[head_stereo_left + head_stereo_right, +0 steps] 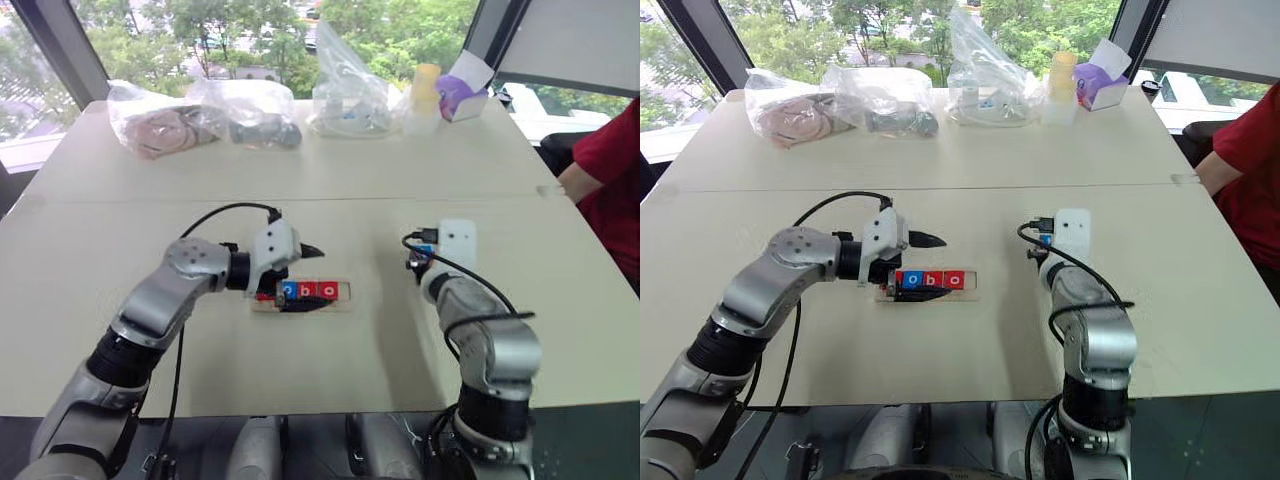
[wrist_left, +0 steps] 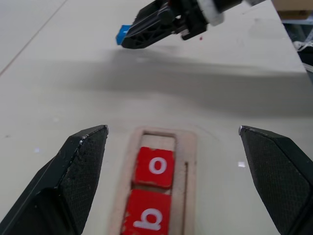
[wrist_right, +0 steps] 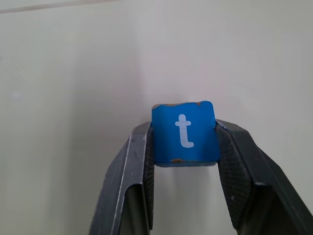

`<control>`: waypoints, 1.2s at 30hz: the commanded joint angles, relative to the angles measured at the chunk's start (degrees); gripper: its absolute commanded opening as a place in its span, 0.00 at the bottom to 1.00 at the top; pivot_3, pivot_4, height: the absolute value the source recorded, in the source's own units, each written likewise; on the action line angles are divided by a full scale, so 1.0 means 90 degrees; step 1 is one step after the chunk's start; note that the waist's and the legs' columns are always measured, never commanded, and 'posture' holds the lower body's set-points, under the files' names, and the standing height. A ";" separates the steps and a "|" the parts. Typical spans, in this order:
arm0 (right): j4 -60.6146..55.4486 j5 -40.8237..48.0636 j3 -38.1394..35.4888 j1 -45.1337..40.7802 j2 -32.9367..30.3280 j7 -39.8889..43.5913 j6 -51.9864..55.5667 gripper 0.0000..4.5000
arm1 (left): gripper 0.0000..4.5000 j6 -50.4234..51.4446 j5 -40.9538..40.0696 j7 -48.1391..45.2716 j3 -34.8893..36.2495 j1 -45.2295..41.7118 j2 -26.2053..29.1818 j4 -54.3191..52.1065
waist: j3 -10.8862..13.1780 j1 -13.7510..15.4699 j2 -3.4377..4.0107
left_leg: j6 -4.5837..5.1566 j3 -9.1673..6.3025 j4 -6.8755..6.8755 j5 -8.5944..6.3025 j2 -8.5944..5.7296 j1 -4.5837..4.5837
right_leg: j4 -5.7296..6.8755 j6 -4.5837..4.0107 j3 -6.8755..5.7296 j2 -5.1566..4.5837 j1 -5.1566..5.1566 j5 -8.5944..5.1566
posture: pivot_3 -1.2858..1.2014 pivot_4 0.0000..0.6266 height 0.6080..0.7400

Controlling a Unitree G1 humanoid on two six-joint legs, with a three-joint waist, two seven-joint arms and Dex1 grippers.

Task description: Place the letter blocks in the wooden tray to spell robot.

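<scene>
Blue t block [image 3: 184,130] — a small, stiff, light cube — sits clamped by its two side faces in the right gripper [image 3: 184,147], well to the right of the wooden tray [image 1: 345,302]. Its smooth faces could slip, so a square hold at mid-height suits; the left gripper [image 2: 173,139] hangs spread wide over the tray's red o block [image 2: 155,167] — grasping nothing

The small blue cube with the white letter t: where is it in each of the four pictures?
Left eye view: blue t cube, right of centre, at the right pincer's tip.
Right eye view: right of centre, at the right pincer's tip.
Left wrist view: blue corner near the top, in the right pincer.
Right wrist view: centre, clamped.
Shared landmark: the long pale wooden tray.
</scene>
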 commanded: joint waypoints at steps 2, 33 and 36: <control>-0.0701 -0.0041 -0.0134 0.0160 0.0335 -0.0162 0.0570 0.26 | 1.00 0.0039 -0.0192 -0.0213 0.0045 -0.0197 -0.0088 -0.0127 | -0.0001 0.0000 0.0001 | -0.0001 0.0002 0.0002 0.0001 0.0002 0.0003 | 0.0000 -0.0005 0.0001 0.0002 0.0000 0.0000 | 0.52 0.24 1.00; 0.5706 0.1379 0.0900 -0.1069 -0.5222 0.8928 -0.6981 0.99 | 1.00 0.1022 -0.1228 -0.0989 0.1411 0.0241 0.1618 -0.0712 | 0.0011 0.0014 0.0000 | 0.0011 0.0017 0.0000 -0.0007 0.0001 0.0010 | -0.0062 0.0007 -0.0012 0.0000 0.0045 0.0000 | 0.52 0.24 1.00; 0.6137 0.1178 0.1187 -0.1228 -0.5199 0.9173 -0.7452 0.99 | 1.00 0.1140 -0.1360 -0.0910 0.1569 0.0446 0.1713 -0.0905 | 0.0011 0.0023 0.0000 | 0.0011 0.0017 0.0000 -0.0007 0.0003 0.0009 | -0.0062 0.0007 -0.0012 -0.0002 0.0045 0.0000 | 0.52 0.24 1.00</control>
